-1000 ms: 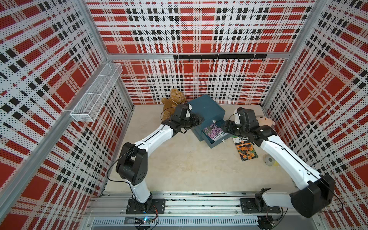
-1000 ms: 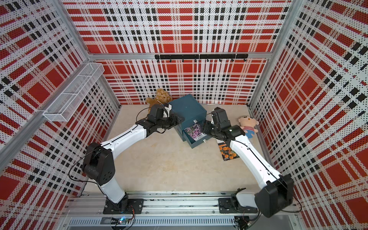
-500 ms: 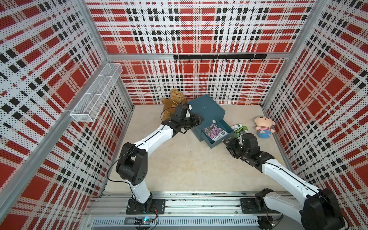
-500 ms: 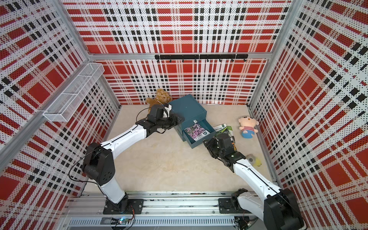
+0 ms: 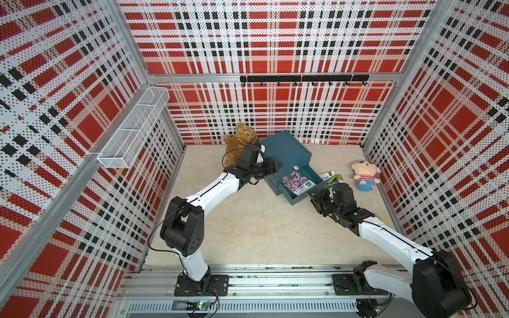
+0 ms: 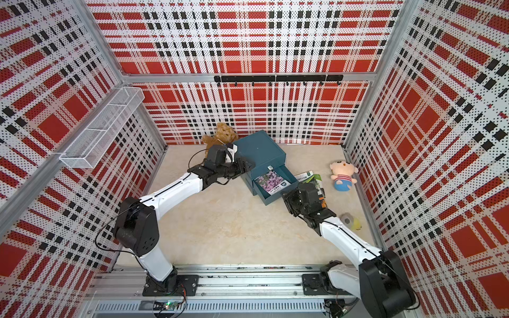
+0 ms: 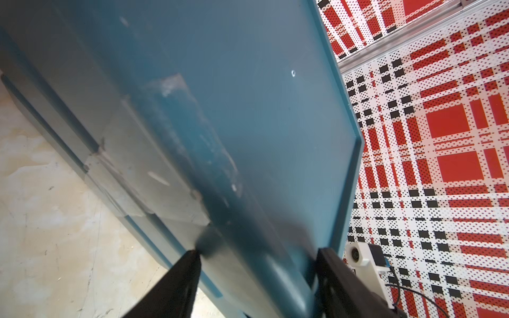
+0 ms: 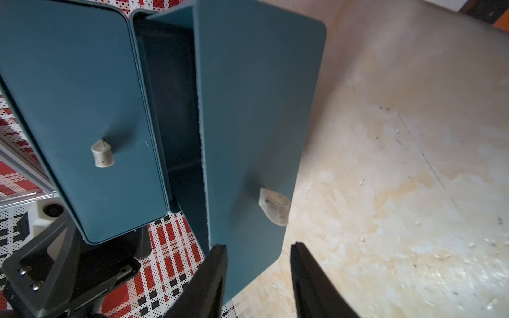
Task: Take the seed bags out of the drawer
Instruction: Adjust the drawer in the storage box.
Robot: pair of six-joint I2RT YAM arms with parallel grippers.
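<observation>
A teal cabinet [image 5: 285,152] stands at the back with its lower drawer [image 5: 298,196] pulled out. A purple-flower seed bag [image 5: 294,181] [image 6: 270,181] lies in the drawer. A green seed bag [image 5: 332,177] [image 6: 309,177] lies on the floor beside it. An orange-printed edge [image 6: 323,203] shows beside my right wrist. My left gripper [image 5: 271,168] [image 7: 256,256] clamps the cabinet's side edge. My right gripper [image 5: 316,198] [image 8: 257,253] stands open and empty, low before the drawer front [image 8: 248,110], near its corner and handle [image 8: 275,206].
A brown teddy [image 5: 239,137] sits left of the cabinet, by my left wrist. A pink doll plush [image 5: 365,176] lies at the right wall, and a small grey-yellow toy [image 6: 349,220] beside my right forearm. A wire basket [image 5: 132,132] hangs on the left wall.
My right arm has pulled back from beside the drawer toward the front and dropped low before the drawer front, its jaws narrowing. It now covers the orange packet. The left arm has not moved.
</observation>
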